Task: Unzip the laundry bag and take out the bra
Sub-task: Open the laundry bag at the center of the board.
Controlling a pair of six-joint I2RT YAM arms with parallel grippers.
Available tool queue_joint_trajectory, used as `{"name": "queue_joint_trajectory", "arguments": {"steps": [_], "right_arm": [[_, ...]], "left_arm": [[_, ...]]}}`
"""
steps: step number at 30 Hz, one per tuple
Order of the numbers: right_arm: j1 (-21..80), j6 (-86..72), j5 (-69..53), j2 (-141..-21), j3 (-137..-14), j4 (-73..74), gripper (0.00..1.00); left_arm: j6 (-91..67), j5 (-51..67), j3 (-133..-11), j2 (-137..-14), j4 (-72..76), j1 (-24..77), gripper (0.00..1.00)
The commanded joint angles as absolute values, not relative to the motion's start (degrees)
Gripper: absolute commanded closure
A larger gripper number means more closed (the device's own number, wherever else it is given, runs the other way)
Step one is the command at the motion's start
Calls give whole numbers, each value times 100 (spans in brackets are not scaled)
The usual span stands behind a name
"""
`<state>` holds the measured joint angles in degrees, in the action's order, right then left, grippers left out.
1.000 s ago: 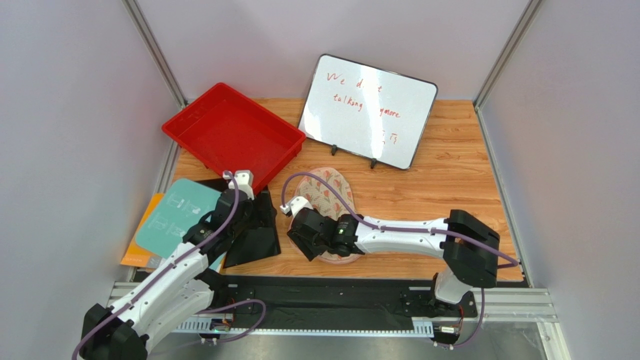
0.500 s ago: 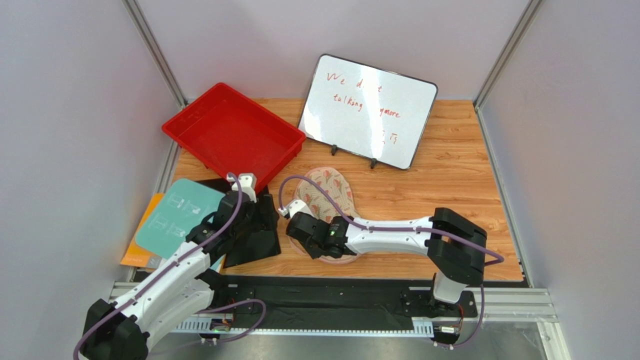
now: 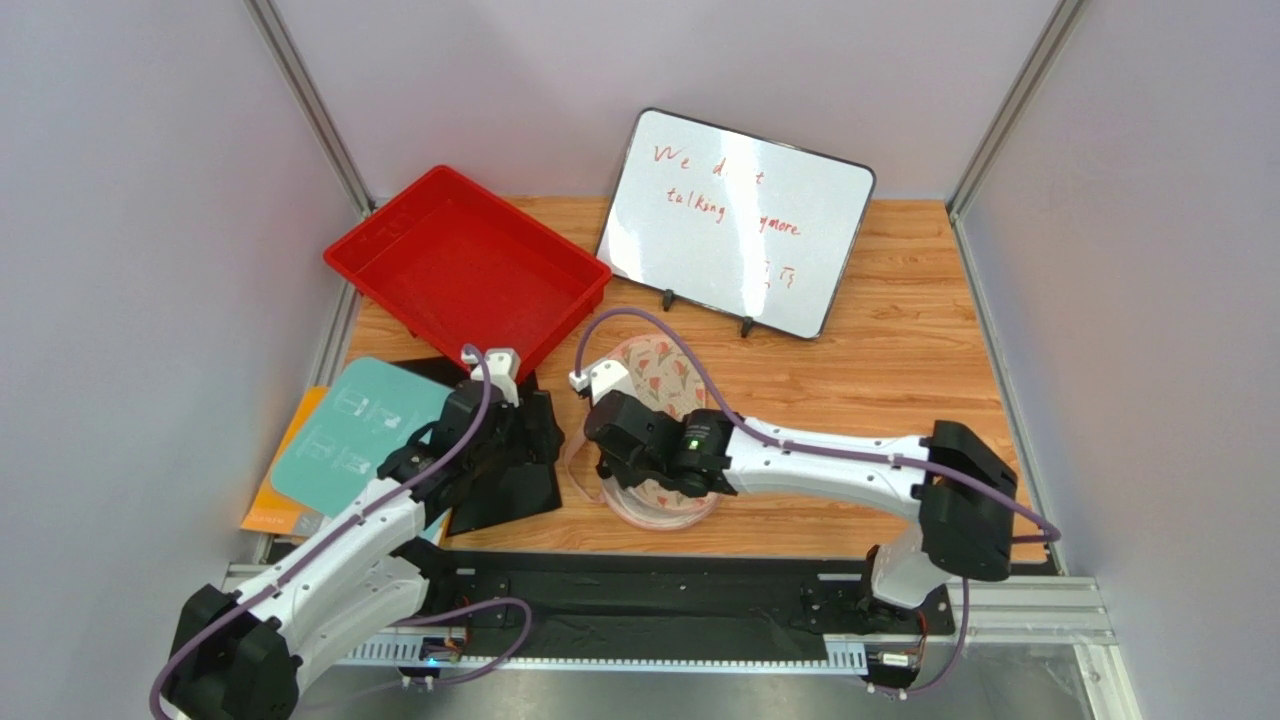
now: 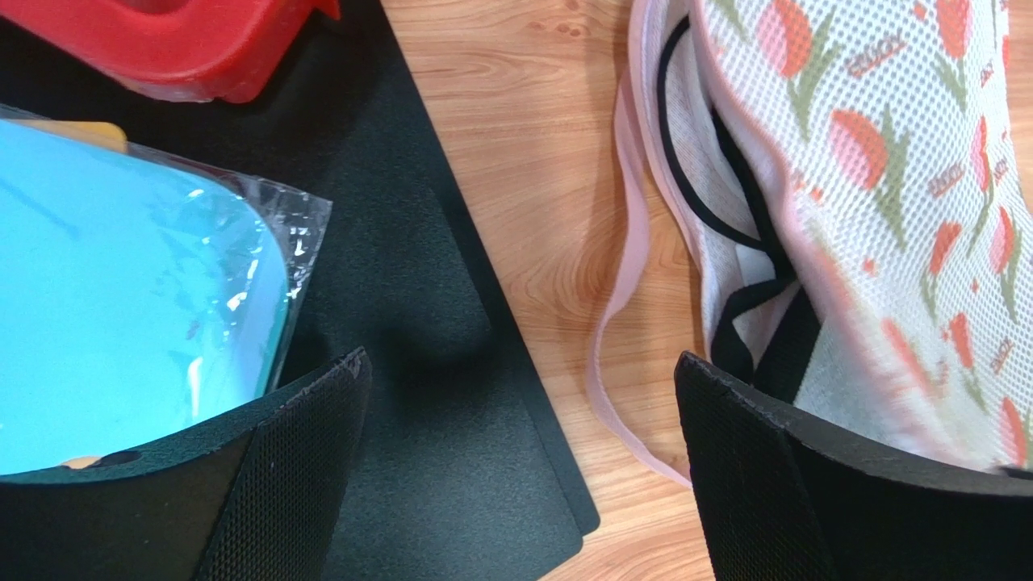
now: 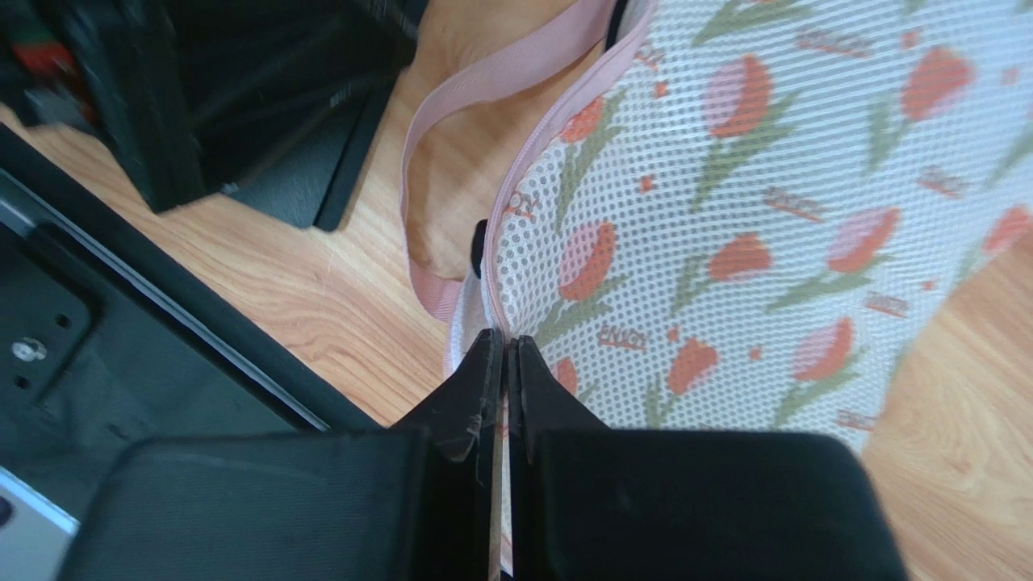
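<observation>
The laundry bag [image 3: 658, 372] lies mid-table, cream mesh with pink-red and green flowers [image 5: 752, 218]. My right gripper [image 3: 622, 447] is over its near-left edge. Its jaws are shut [image 5: 503, 341] with the bag's pink-edged rim pinched between them. A pink loop [image 5: 485, 85] trails off to the left. In the left wrist view the bag [image 4: 897, 182] gapes along its pink zipper edging [image 4: 612, 315]. Thin dark straps of the bra [image 4: 728, 224] and pale fabric show inside. My left gripper [image 4: 519, 375] hangs open just left of the bag, over a black mat [image 4: 424, 363].
A red tray [image 3: 466, 270] sits at the back left and a whiteboard [image 3: 736, 218] stands behind the bag. A teal packet [image 3: 353, 435] on an orange sheet [image 3: 278, 495] lies at the left edge, beside the black mat [image 3: 504, 483].
My right jaws have closed onto the bag's edge and that arm has drawn slightly back and up, lifting the rim. The left gripper has crept right toward the bag, still open.
</observation>
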<state>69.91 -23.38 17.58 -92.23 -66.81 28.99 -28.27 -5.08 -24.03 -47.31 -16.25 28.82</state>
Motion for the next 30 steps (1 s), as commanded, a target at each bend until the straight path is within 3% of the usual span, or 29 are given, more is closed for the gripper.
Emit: {"name": "queue_joint_trajectory", "arguments": {"steps": [1,19,30], "right_arm": [[6768,-2732,2258,-8517,-6690,2909,100],[5801,-5008,4121,-6267,-4737,4059,100],[5801,-7169,5026,-6889,-4877,6150,100]], "left_arm": [[-2787,-185,-2434,-4930,-1283,2857,1],[-2672,-35,-2593,-5177,-1125,2856,2],[-2628,-35,-2628,-5212,-1116,2856,3]]}}
